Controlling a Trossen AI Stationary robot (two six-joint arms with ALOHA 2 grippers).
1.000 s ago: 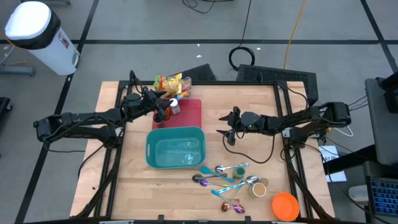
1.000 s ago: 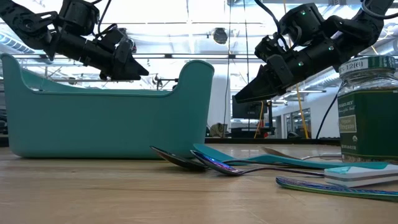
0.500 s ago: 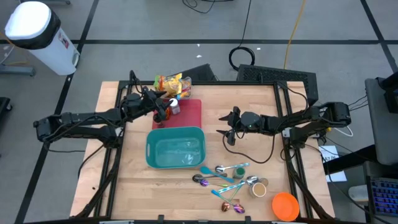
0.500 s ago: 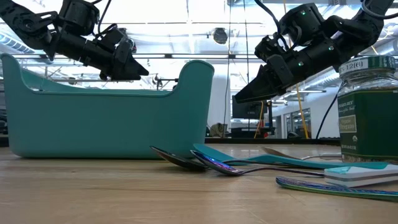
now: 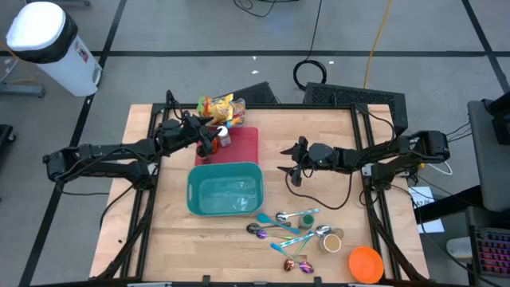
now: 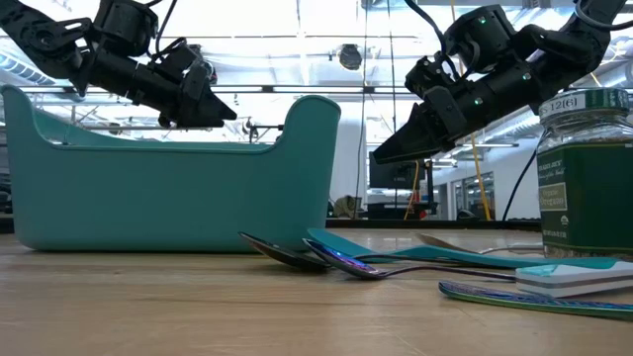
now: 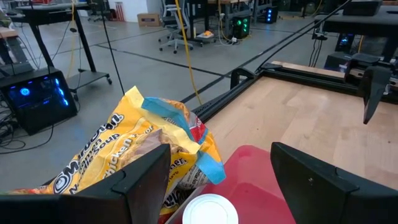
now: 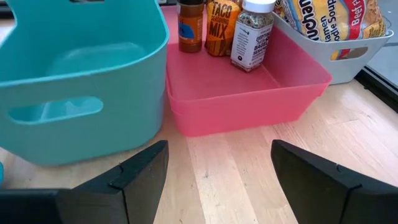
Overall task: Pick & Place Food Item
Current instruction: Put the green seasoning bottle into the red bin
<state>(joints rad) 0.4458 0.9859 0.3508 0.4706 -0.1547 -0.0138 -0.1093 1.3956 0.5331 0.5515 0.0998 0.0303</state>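
Note:
Yellow noodle-soup packets [image 7: 127, 158] stand in a grey basket [image 8: 348, 53] at the table's far edge. Next to it a pink tray [image 5: 245, 142] holds spice jars [image 8: 251, 32] and a taco-mix pouch [image 8: 222, 26], all upright on the tray's floor. My left gripper [image 5: 209, 143] hovers open over the tray's left end; a white jar cap [image 7: 210, 209] shows between its fingers, apart from both. My right gripper [image 5: 288, 168] hangs open above bare wood to the right of the teal bin [image 5: 225, 190], pointing toward bin and tray [image 8: 249, 93].
Several spoons [image 5: 285, 226] lie near the front edge, right of the teal bin. A green-labelled glass jar [image 6: 584, 178] and an orange bowl [image 5: 366, 264] stand at the front right. Bare wood lies between the bin and my right arm.

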